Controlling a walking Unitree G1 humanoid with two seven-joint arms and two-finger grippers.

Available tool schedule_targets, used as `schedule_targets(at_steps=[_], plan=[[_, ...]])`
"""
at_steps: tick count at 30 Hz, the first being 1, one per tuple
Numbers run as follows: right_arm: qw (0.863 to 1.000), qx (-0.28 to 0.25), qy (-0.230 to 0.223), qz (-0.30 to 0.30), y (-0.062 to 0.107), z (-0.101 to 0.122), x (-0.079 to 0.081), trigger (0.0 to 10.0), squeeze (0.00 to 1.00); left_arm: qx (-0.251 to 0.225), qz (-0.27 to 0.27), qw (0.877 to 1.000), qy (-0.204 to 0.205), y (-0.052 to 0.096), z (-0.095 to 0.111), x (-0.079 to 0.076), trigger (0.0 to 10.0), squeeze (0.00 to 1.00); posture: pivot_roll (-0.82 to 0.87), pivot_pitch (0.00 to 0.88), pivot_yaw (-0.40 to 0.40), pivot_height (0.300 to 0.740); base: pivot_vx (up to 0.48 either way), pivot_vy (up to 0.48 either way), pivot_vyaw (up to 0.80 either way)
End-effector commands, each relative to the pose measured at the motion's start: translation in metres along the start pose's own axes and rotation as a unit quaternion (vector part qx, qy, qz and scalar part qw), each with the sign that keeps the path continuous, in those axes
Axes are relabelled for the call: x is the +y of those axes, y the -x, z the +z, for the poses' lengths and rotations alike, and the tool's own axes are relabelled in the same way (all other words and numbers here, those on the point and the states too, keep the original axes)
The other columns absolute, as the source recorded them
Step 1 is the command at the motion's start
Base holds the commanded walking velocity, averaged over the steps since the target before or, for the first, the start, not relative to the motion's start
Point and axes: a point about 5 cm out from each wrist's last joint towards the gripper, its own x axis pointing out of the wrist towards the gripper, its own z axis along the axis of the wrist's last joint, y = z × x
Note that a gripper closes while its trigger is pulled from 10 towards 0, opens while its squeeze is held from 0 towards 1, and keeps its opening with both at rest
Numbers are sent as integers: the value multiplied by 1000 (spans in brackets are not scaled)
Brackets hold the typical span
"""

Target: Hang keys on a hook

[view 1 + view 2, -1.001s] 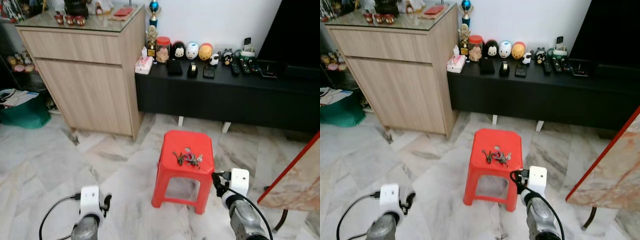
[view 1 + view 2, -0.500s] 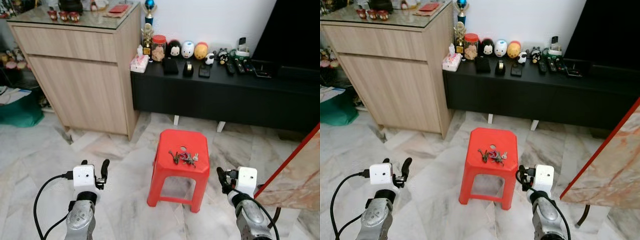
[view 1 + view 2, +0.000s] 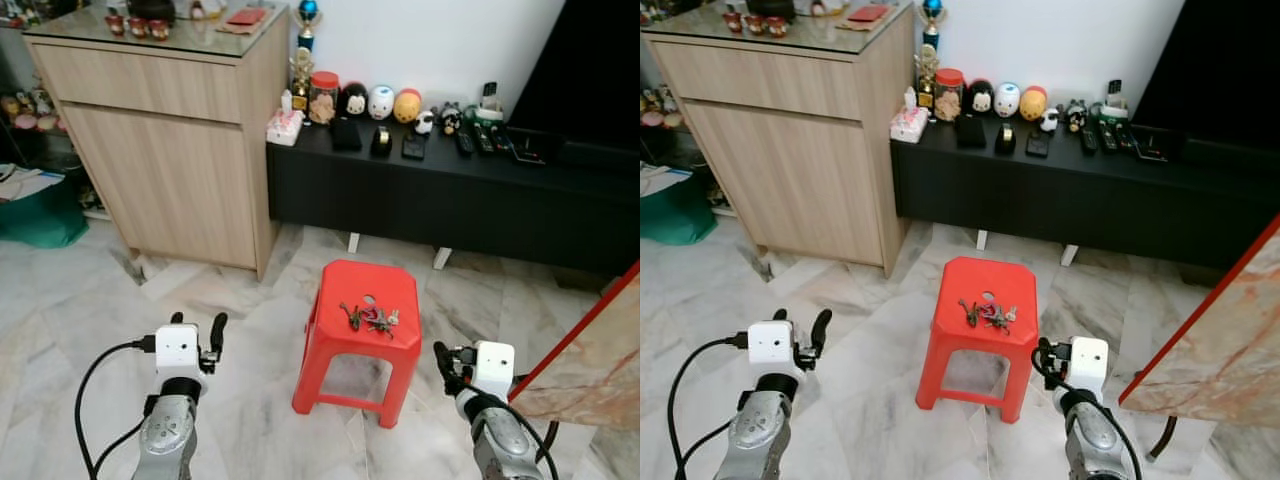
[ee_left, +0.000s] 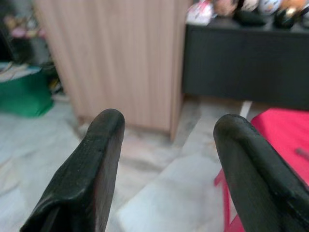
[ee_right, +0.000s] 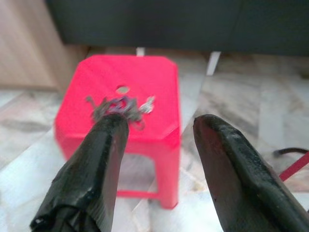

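I see the bunch of keys (image 3: 371, 319) lying on top of the red plastic stool (image 3: 361, 336), near its middle, just beside a small round hole in the seat. The stool stands on the marble floor (image 3: 90, 300) in front of a long black TV console (image 3: 450, 195). My right gripper (image 5: 154, 159) is low beside the stool, fingers spread apart and empty, pointing toward the keys but well short of them. My left gripper (image 4: 166, 159) hovers on the stool's other side, also parted and holding nothing, facing the wooden cabinet (image 3: 175, 140) that stands against the console's end.
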Motion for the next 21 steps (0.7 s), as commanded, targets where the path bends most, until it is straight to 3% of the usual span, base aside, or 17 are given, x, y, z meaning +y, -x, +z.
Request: schedule_targets(at_steps=[1, 9, 21], plan=[[1000, 23, 1, -1, 5, -11, -1, 10000, 0, 7, 7, 1000, 0, 5, -2, 0, 10000, 0, 111, 0, -159, 740, 0, 345, 0], [1000, 22, -4, -15, 14, -20, -7, 10000, 0, 17, -23, 999, -27, 19, -5, -4, 10000, 0, 86, 0, -125, 740, 0, 249, 0], [999, 20, -12, -34, 16, -23, -6, 10000, 0, 6, -38, 999, -18, 8, 10, -12, 10000, 0, 74, 0, -94, 740, 0, 0, 0]])
